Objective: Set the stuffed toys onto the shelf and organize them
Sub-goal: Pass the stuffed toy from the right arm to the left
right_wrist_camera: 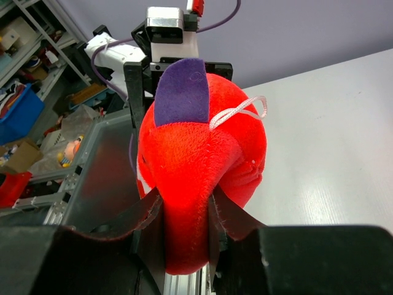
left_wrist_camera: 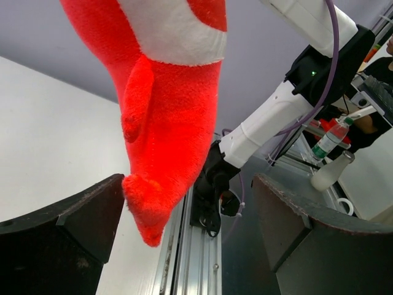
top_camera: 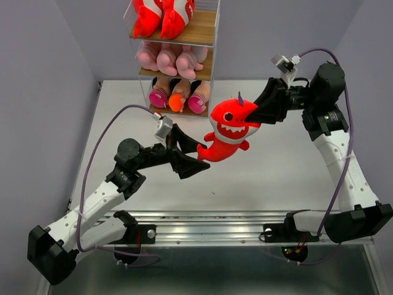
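Note:
A red shark [top_camera: 228,126] with a white toothy belly hangs in the air above the middle of the table. My right gripper [top_camera: 250,114] is shut on its red head, and plush fills the gap between both fingers [right_wrist_camera: 144,215]. My left gripper [top_camera: 201,157] stands open around the tail [left_wrist_camera: 150,209]; the tail tip lies against its left finger [left_wrist_camera: 67,233] and far from the other. The shelf [top_camera: 202,34] stands at the back, with red sharks [top_camera: 163,15] on top, pink animals [top_camera: 167,60] in the middle and dolls [top_camera: 178,98] on the lowest board.
An aluminium rail [top_camera: 202,224] runs along the near table edge between the arm bases. The right arm's base [left_wrist_camera: 215,184] is just behind the tail in the left wrist view. Off the table stand a bottle [left_wrist_camera: 328,138] and cluttered storage racks [right_wrist_camera: 24,92].

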Motion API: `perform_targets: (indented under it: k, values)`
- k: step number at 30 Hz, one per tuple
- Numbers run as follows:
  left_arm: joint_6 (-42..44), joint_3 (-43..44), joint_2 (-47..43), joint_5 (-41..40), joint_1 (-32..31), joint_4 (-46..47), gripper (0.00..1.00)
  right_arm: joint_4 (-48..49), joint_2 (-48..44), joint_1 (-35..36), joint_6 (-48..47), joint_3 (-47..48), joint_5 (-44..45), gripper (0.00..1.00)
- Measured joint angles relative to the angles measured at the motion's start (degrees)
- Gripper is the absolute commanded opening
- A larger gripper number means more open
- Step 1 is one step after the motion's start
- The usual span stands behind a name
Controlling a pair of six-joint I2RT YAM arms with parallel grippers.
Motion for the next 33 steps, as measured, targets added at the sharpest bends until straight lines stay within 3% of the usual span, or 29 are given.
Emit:
perform_targets:
  k: [5,7,16,21,23,26,29,32,33]
  values:
    - [-0.7,0.0,1.03,-1.05,-0.26,0.83,0.92,4.13,-0.02,0.44,2.8,-0.15,-0.02,0.01]
    - [-0.83,-0.09,1.44,-1.53,-0.66,1.27,0.86,4.85,-0.02,0.61,3.3,-0.22,-0.24,0.01]
    - [-3.37,-0.66,3.82,-4.0,-1.9,6.38,0.48,6.01,-0.07,1.18,4.04,-0.55,-0.17,0.01]
    - [-4.17,-0.76,4.48,-3.85,-2.05,7.23,0.0,6.36,-0.07,1.18,4.04,-0.83,-0.09,0.01]
    - [-4.31,-0.83,4.44,-3.72,-2.05,7.48,0.0,6.71,-0.07,1.18,4.07,-1.46,0.22,0.04]
    - [-3.74,-1.01,4.07,-3.61,-2.05,6.4,0.0,6.75,-0.07,1.18,4.13,-2.29,0.57,0.17]
    - [-1.22,-0.87,2.29,-4.85,-2.05,1.97,0.0,6.73,-0.04,1.2,4.63,-2.67,1.16,0.76]
    - [2.73,0.07,-0.66,-7.13,-2.05,-5.31,0.0,7.08,-0.09,1.22,4.17,-3.34,2.71,1.0]
    - [4.02,0.7,-1.27,-8.0,-2.05,-7.87,0.0,6.95,-0.09,1.22,3.8,-3.5,3.39,1.0]
